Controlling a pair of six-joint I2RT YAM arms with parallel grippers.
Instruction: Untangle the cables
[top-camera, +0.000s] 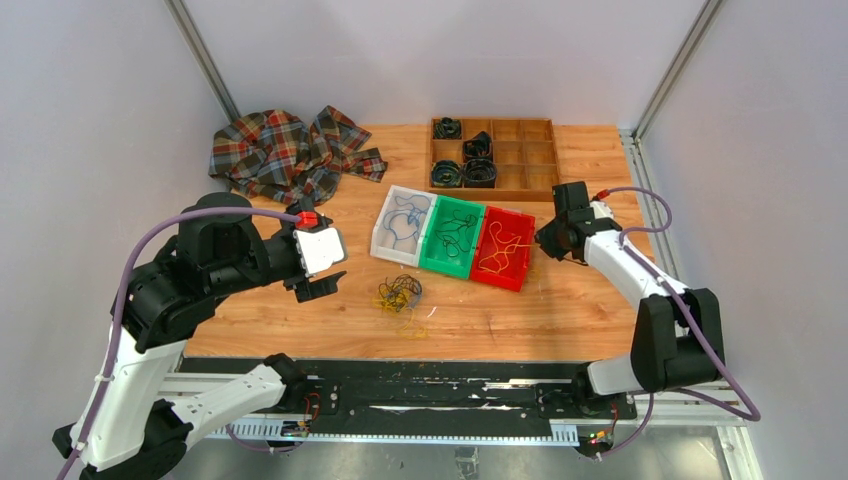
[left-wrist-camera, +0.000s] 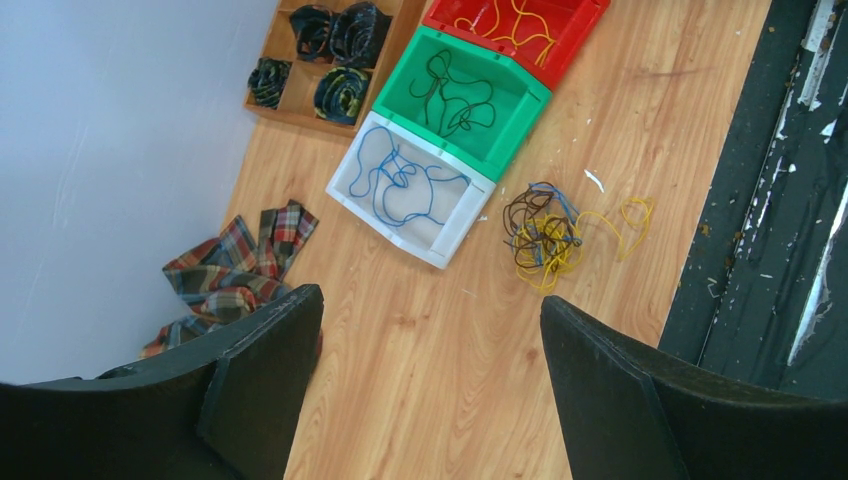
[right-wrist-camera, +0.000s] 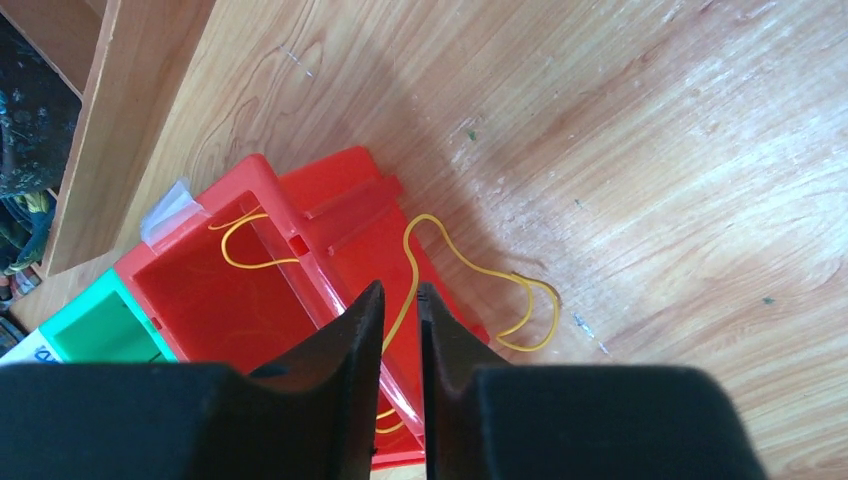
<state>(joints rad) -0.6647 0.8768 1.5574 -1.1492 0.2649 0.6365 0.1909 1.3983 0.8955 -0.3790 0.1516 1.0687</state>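
The tangled clump of cables (top-camera: 400, 293), yellow, blue and dark strands, lies on the table in front of the bins; it also shows in the left wrist view (left-wrist-camera: 545, 235). My left gripper (top-camera: 322, 285) (left-wrist-camera: 430, 295) is wide open and empty, held above the table to the left of the clump. My right gripper (top-camera: 546, 243) (right-wrist-camera: 400, 290) hovers over the right wall of the red bin (right-wrist-camera: 330, 215), its jaws only a narrow gap apart. A yellow cable (right-wrist-camera: 430, 216) drapes over that wall onto the table and runs under the gap; I see nothing gripped.
Three bins stand in a row: white (top-camera: 392, 255) with a blue cable, green (top-camera: 445, 268) with a dark cable, red (top-camera: 497, 281) with yellow cable. A wooden compartment tray (top-camera: 535, 160) with black coiled rolls is behind them. A plaid cloth (top-camera: 290, 150) lies at the back left.
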